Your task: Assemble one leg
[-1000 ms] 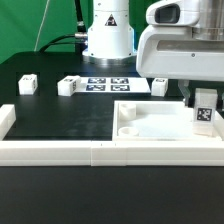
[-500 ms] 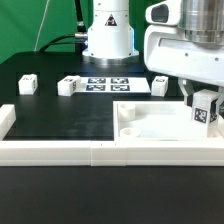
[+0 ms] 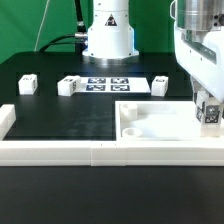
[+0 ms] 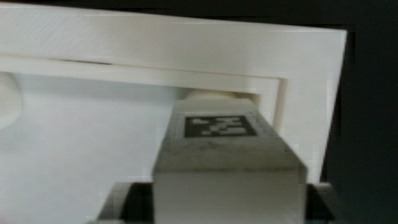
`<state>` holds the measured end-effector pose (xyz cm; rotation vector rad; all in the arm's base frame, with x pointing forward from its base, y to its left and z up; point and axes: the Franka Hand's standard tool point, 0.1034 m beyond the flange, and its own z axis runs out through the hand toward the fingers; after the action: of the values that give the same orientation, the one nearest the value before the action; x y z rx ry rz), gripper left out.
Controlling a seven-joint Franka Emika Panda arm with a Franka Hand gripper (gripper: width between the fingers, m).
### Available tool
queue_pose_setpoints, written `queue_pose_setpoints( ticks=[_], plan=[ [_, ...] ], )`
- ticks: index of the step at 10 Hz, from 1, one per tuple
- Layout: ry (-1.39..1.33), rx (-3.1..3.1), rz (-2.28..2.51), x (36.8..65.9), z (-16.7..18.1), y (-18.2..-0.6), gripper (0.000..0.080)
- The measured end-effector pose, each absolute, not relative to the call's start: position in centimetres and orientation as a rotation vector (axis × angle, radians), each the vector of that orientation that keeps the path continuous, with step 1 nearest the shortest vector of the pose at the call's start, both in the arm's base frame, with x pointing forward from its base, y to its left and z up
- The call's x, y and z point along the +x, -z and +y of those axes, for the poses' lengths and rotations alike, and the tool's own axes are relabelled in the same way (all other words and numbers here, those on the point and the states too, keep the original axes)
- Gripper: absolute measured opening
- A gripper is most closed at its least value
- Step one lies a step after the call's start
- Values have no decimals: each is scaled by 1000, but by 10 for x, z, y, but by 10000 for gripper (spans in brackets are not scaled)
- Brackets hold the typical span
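Over the near right corner of the square slab (image 3: 152, 122), at the exterior view's right: gripper (image 3: 209, 112) closed on the leg (image 3: 210, 115), tag face toward the camera. Wrist view: same leg (image 4: 221, 150) clamped between the fingers, upright, its tip at the slab's (image 4: 89, 130) corner recess; whether seated, cannot tell. Behind the slab: marker board (image 3: 108, 84) and three loose legs.

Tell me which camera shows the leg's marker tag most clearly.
The wrist view: the leg fills the frame's centre, its tag facing the camera between the gripper fingers. In the exterior view the leg is small at the right edge, over the slab, its tag barely legible.
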<state>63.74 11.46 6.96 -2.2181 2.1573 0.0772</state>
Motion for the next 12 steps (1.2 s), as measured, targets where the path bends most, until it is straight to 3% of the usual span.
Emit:
queue_pose_setpoints(
  ticks=[3,4,5,6,7,12],
  plan=[
    [-80,-2164,2214,637,115,-69,291],
    [-80,-2177,2202,637,115,-69,429],
    [-77,-2210,2166,637,115,-69,429],
    [-71,-2243,2125,638,116,-69,605],
    [-69,-2317,2041,638,117,-69,636],
    [-42,-2810,1260,637,122,-67,648]
  ],
)
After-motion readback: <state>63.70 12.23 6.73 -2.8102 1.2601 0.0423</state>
